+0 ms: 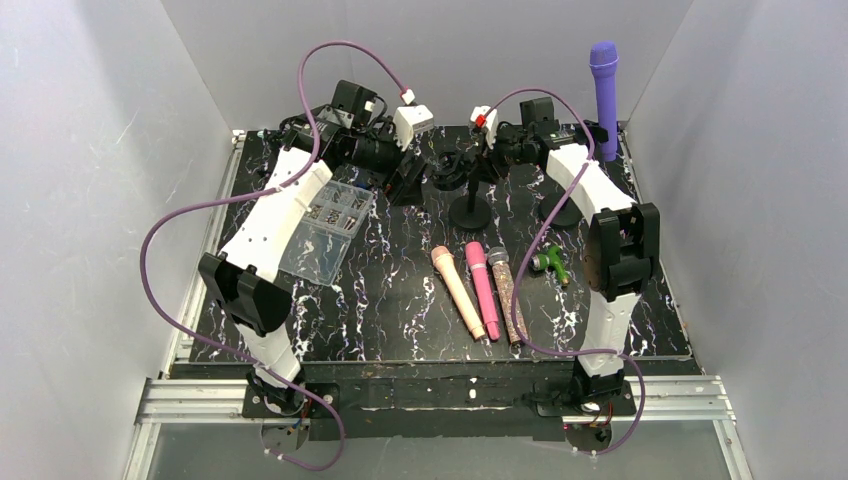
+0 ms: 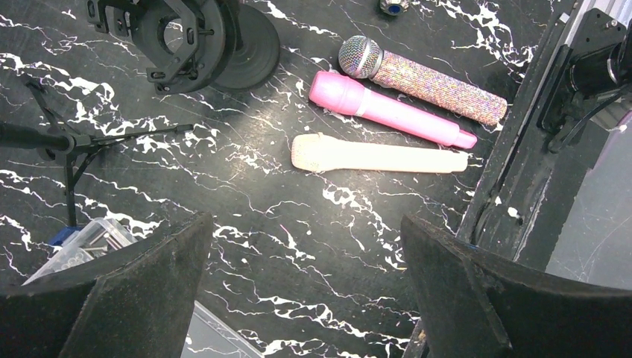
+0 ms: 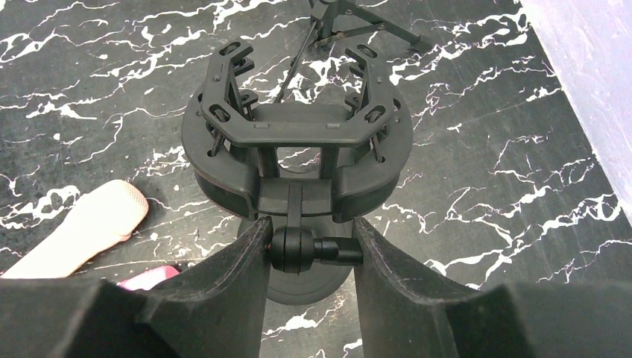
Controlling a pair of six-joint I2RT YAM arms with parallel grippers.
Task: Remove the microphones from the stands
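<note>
1. The top external camera sits above and behind the arm bases, looking down and forward over the whole table (image 1: 400, 320) from afar.
2. The left wrist camera looks down past its own fingers (image 2: 149, 291) from moderately high.
3. The right wrist camera faces the stand (image 3: 298, 134) from very near.
4. All three share the stand and the pale pink microphone (image 3: 82, 224).

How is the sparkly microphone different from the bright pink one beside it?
The sparkly glitter-covered microphone has a silver mesh head; the smooth bright pink microphone is pink all over. The sparkly one stays evenly thick; the pink one narrows toward its tail. Both lie flat, side by side, on the black marbled table.
</note>
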